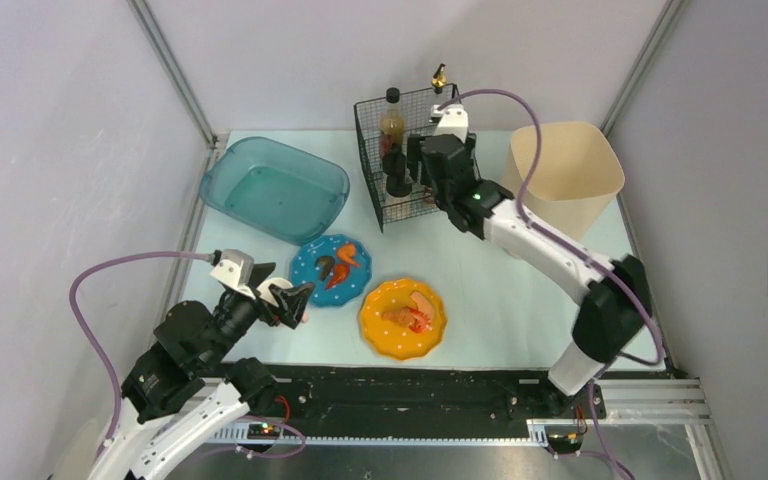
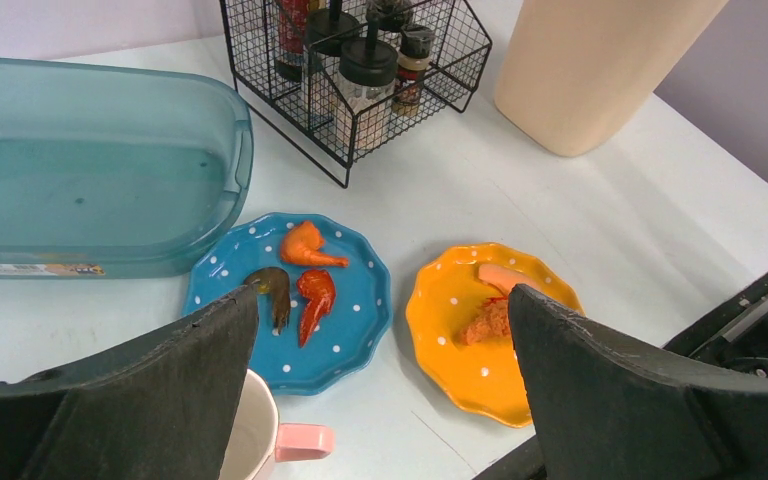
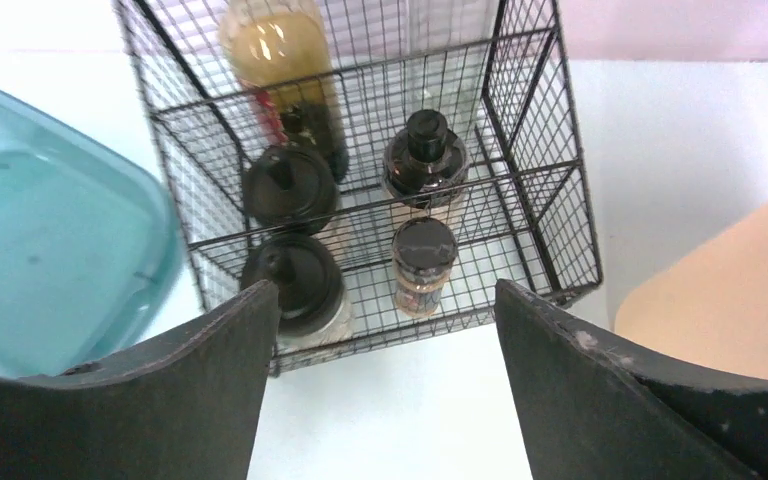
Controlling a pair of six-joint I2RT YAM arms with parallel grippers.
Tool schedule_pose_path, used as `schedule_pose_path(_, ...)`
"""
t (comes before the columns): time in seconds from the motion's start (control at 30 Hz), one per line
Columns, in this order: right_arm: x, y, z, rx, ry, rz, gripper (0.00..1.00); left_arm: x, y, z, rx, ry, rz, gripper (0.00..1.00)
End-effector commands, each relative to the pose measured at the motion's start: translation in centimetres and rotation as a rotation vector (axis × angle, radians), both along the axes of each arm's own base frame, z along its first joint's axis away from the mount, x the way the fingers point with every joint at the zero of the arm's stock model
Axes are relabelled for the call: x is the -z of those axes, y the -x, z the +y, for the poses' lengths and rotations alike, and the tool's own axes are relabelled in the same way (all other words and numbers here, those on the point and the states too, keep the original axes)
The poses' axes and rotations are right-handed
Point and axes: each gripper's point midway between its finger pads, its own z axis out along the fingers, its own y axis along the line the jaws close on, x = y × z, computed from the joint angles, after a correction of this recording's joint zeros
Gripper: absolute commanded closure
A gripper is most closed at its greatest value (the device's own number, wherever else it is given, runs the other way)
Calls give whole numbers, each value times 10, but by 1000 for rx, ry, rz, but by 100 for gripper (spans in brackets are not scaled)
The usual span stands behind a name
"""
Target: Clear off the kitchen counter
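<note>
A: Left gripper (image 2: pixel 380 330) is wide and empty, at the near-left of the counter (image 1: pixel 505 290). Mug (image 2: pixel 260 435) sits just beside 1 finger, not gripped. I'd guess that's the next pick.
B: Plates?
A: 2, mid-counter. Blue plate (image 2: pixel 355 345) has 3 food bits, orange plate (image 2: pixel 440 300) has scraps too.
B: Right side?
A: Right gripper (image 3: pixel 385 300) is wide and empty, over the rack (image 3: pixel 550 190) at the far side. Bottles (image 3: pixel 425 160) stand upright in it. Tub (image 2: pixel 230 170) is far left, probably for dishes. Bin (image 2: pixel 600 70) is far right, probably for scraps.
</note>
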Motion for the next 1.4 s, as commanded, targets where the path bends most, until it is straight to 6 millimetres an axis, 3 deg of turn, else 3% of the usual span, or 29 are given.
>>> schedule_pose_path(0.0, -34, 43, -26, 56, -65, -16, 12, -5, -4, 4, -25, 0, -30, 2)
schedule_pose_path(0.03, -18, 53, -32, 59, -46, 34, 10, -6, -4, 5, -30, 2, -32, 2)
schedule_pose_path(0.13, -1, 82, -45, 52, -75, 113, 1, -7, -5, 8, -47, 11, -37, 2)
schedule_pose_path(0.3, 21, 139, -60, 6, -88, 199, 1, -5, -5, 5, -38, 4, -26, 2)
schedule_pose_path(0.33, 34, 149, -63, -3, -77, 226, 1, -4, -5, 5, -37, 1, -25, 2)
schedule_pose_path(0.37, 34, 164, -60, -36, -106, 237, 1, -4, -6, 4, -34, -2, -23, 2)
schedule_pose_path(0.4, 48, 175, -61, -52, -96, 266, 1, -4, -6, 4, -32, -2, -22, 2)
schedule_pose_path(0.43, 46, 188, -57, -83, -130, 266, 0, -3, -6, 3, -31, -4, -20, 2)
schedule_pose_path(0.47, 60, 198, -60, -83, -122, 292, 1, -3, -6, 3, -30, -5, -19, 2)
schedule_pose_path(0.5, 60, 209, -60, -89, -157, 296, 1, -3, -6, 2, -29, -6, -18, 2)
schedule_pose_path(0.53, 76, 218, -64, -87, -148, 327, 1, -3, -6, 3, -29, -6, -18, 2)
schedule_pose_path(0.57, 76, 227, -61, -99, -199, 337, 2, -2, -6, 2, -28, -8, -16, 2)
schedule_pose_path(0.77, 147, 274, -51, -155, -348, 531, 10, -2, -6, 1, -24, -9, -14, 2)
schedule_pose_path(1.13, 199, 296, -35, -60, -487, 630, 22, 1, -8, -2, -20, -20, 0, 2)
schedule_pose_path(1.37, 218, 299, -25, -30, -537, 670, 29, 2, -8, -2, -17, -22, 3, 2)
